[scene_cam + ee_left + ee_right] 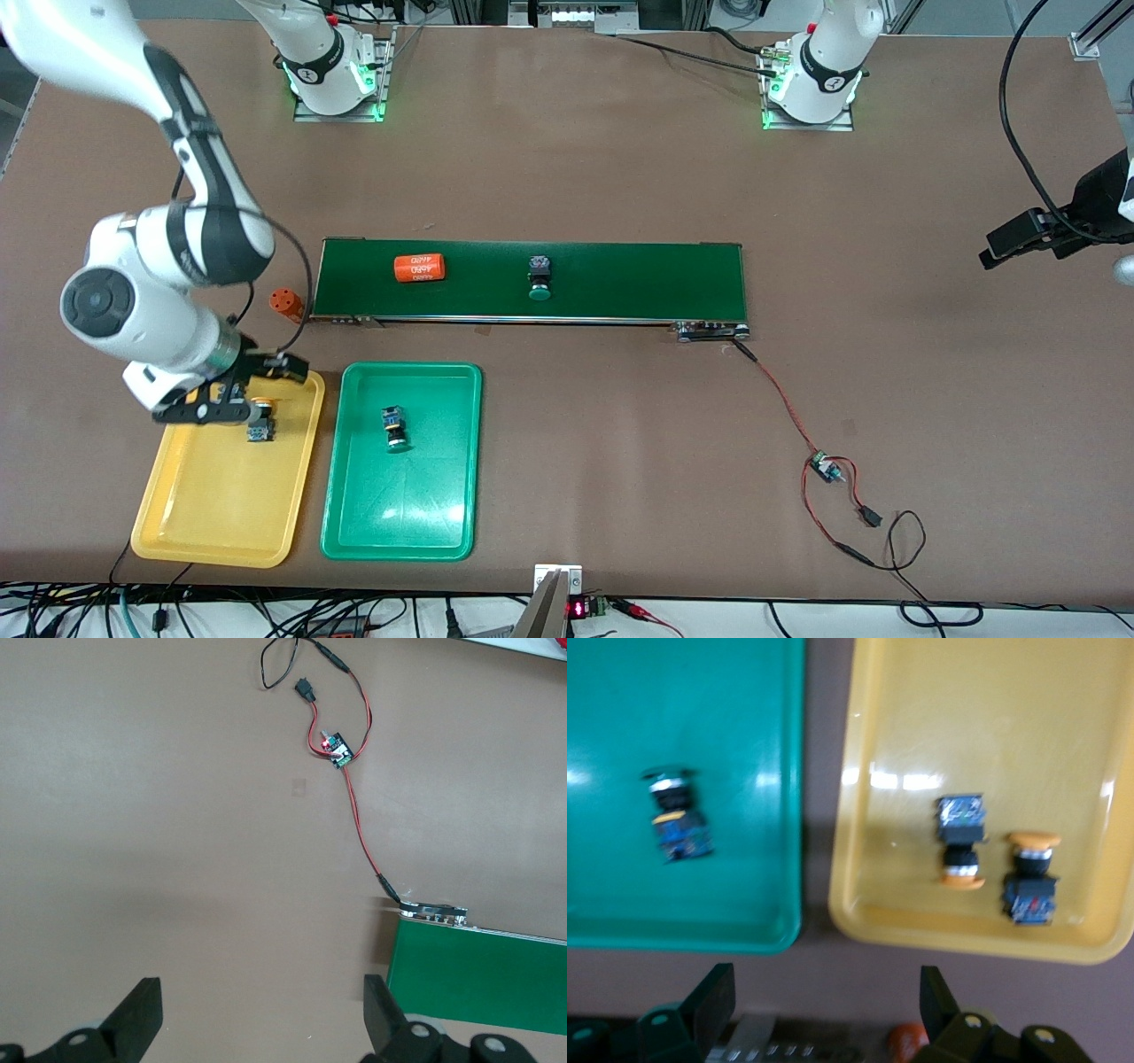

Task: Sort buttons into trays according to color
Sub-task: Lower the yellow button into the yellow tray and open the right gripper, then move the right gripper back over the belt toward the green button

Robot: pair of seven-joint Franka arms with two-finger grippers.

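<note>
A: Starting big: the conveyor belt (pixel 532 281) carries an orange cylinder (pixel 419 268) marked "4680" and one green button (pixel 539 277).

B: Beside the belt, nearer the camera, the yellow tray (pixel 221 523) and green tray (pixel 403 532)?

A: The right hand (pixel 232 396) hangs released over the yellow tray; its wrist view alone shows both yellow buttons (pixel 961 842) inside (front view hides one). Another green button (pixel 395 428) lies in the green tray. The left hand (pixel 261 1014) waits, fingers spread, over bare counter (pixel 177 815).

Both grippers' fingers (pixel 713 1005) apart.
</note>
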